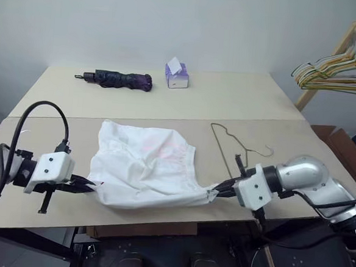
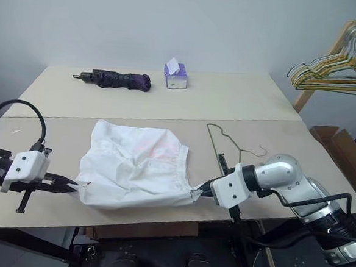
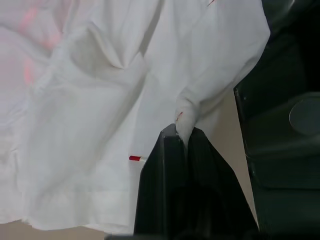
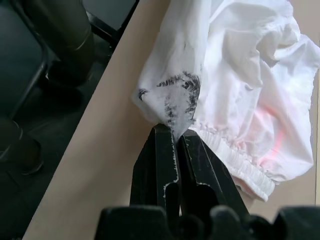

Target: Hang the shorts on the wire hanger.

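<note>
**Shorts pinched at both corners**

The shorts (image 1: 145,166) lie crumpled at the lower centre of the frame, on the near edge of the worktop (image 1: 241,101). The left gripper (image 1: 87,186) is clamped on their lower left corner, the right gripper (image 1: 215,191) on their lower right corner. The wire hanger (image 1: 229,148) lies flat just right of the shorts.

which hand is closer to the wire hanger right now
Right. The right hand pinches the shorts just in front of the wire hanger; the left hand grips their far corner, the shorts between it and the hanger.
</note>
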